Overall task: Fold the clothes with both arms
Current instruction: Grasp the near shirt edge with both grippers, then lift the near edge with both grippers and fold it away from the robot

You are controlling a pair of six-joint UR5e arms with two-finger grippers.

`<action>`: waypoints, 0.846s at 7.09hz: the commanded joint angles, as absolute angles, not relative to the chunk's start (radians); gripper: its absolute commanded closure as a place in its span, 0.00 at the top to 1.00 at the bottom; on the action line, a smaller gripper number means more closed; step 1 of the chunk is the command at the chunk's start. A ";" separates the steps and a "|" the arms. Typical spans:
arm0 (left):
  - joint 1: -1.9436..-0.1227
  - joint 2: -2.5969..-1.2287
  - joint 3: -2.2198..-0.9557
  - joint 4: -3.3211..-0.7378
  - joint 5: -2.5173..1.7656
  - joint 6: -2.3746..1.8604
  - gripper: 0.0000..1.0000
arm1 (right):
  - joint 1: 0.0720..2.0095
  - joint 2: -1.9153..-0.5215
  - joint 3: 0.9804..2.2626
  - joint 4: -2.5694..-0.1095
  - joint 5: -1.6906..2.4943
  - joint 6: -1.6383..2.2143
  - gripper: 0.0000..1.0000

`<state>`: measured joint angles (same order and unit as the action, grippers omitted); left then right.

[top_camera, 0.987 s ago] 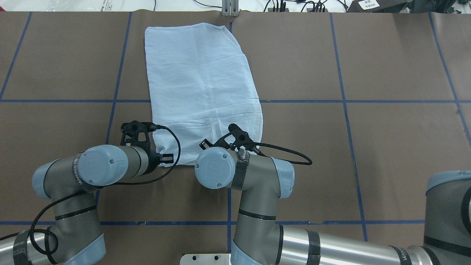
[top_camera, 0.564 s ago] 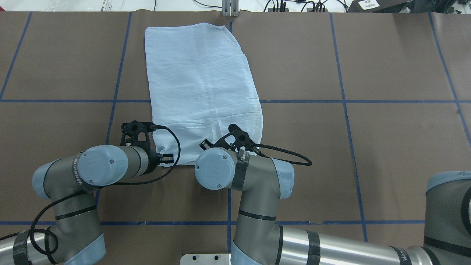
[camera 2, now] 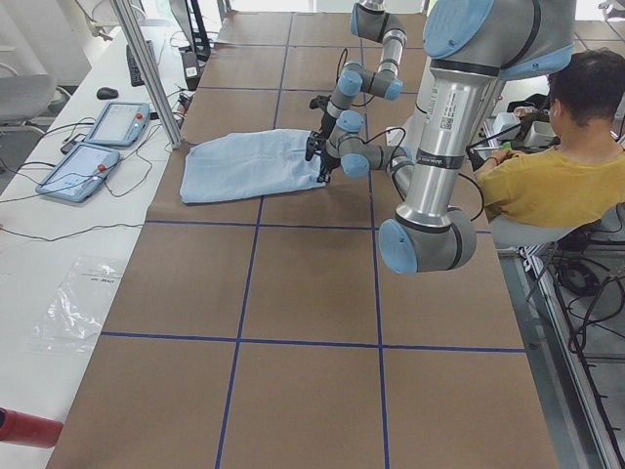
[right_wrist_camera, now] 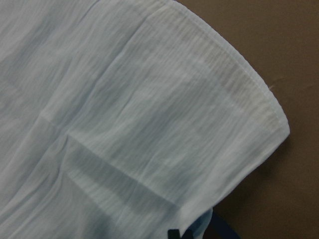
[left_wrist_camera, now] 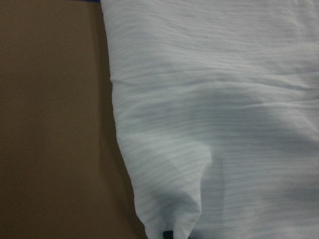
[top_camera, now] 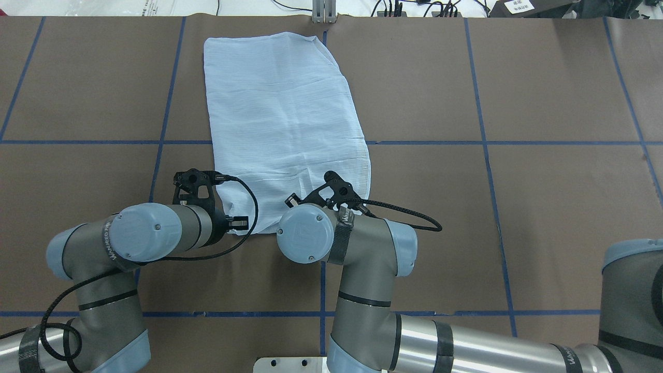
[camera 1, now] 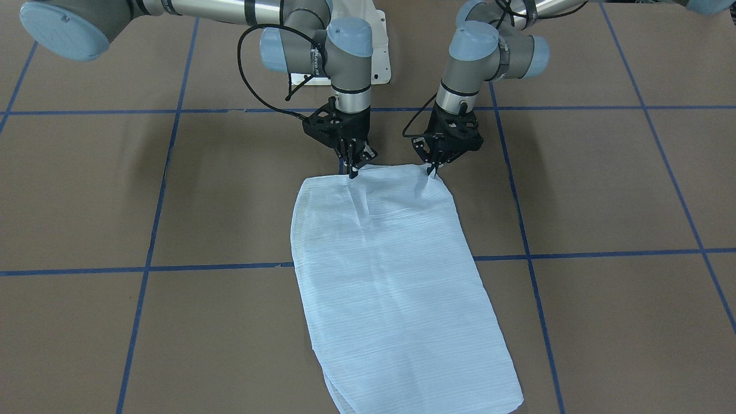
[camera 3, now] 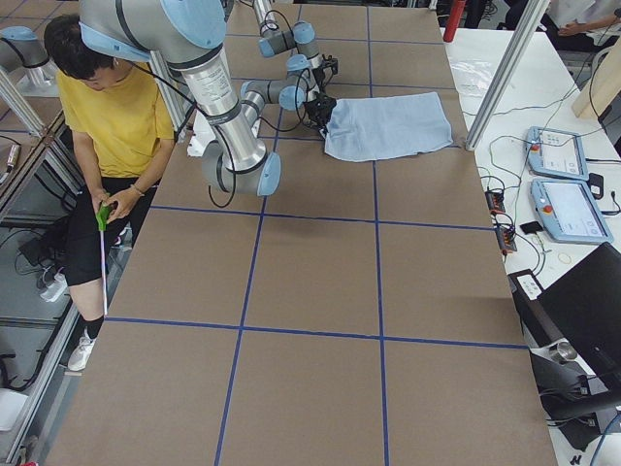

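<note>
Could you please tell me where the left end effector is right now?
In the front-facing view the left end effector is right of centre, pinching the robot-side edge of the shirt, with the right end effector beside it on that edge.

One shirt (top_camera: pixel 282 114) — two arms (top_camera: pixel 357 259) — one operator (camera 2: pixel 557 186)

Not much has moved in the last second. The left arm's black two-finger gripper (top_camera: pixel 239 223) has slid a touch toward the robot's right, and the black cable loop (top_camera: pixel 254 207) hanging off that wrist has swung across with it. The near corner of the thin light blue pinstriped shirt (top_camera: pixel 282 119) has been drawn the same way, so the hem there sits slightly further in. The right arm's black two-finger gripper (camera 1: pixel 352 172) has also crept to the robot's right, and its light blue wrist cap (top_camera: pixel 304 240) now sits a shade farther from the robot's base.
</note>
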<state>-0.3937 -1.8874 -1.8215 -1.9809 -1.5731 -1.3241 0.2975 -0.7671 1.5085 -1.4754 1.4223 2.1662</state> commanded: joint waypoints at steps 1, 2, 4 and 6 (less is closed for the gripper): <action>-0.394 -1.939 -1.867 -1.906 -1.578 -1.301 0.00 | 0.330 -0.828 1.630 -1.485 1.427 2.151 0.00; -0.391 -1.972 -1.906 -1.844 -1.582 -1.301 0.00 | 0.334 -0.912 1.735 -1.486 1.428 2.126 0.00; -0.382 -1.980 -2.032 -1.778 -1.638 -1.318 0.00 | 0.301 -1.020 1.939 -1.581 1.414 2.125 0.00; -0.286 -1.974 -2.164 -1.734 -1.640 -1.397 0.00 | 0.188 -1.020 2.119 -1.770 1.316 2.134 0.00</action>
<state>-0.3426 -1.9755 -2.0816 -1.7707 -1.6364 -1.3603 0.2495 -1.0139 2.0103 -1.6704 1.3636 2.1281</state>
